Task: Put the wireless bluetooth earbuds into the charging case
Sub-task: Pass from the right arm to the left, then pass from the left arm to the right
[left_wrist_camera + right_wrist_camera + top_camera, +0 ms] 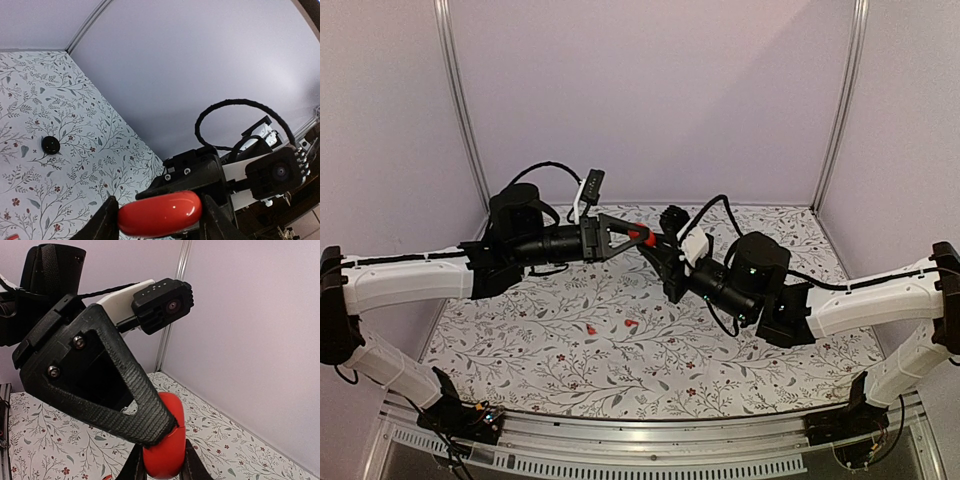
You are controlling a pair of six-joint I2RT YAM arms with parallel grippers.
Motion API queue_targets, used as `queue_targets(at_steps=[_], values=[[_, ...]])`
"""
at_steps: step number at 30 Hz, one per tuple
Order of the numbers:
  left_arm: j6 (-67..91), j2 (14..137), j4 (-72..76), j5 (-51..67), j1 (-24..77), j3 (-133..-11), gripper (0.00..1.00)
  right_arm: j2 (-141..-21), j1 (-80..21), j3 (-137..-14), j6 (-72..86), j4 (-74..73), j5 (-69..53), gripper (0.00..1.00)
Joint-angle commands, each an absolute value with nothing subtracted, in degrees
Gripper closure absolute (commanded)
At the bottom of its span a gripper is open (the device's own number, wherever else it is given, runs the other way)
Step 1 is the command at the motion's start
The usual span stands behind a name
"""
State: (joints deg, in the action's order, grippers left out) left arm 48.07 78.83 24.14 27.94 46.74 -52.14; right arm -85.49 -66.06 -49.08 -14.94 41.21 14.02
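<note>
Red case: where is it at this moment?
Top view, centre: the red case is in mid-air, pinched between the left gripper and right gripper; two red earbuds lie on the table nearer the bases.

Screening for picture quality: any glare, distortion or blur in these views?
Left wrist: glare highlight on the red case, wall edge bowed by the lens. Right wrist: left arm's fingers loom large, sharp. Top external: even light, red earbuds tiny, soft.
</note>
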Motion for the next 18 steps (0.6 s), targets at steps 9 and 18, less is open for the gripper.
queue_targets(at_steps=[9,18], values=[[44.33,79.44,20.3,26.39,46.28,-54.1,0.6,-85.78,-66.62,-49.67,-15.7,41.01,14.85,0.63],[41.38,79.21,16.56,23.48,46.57,-55.16,0.61,-86.99,-66.62,-51.53,-15.84,37.74,15.78,0.7]])
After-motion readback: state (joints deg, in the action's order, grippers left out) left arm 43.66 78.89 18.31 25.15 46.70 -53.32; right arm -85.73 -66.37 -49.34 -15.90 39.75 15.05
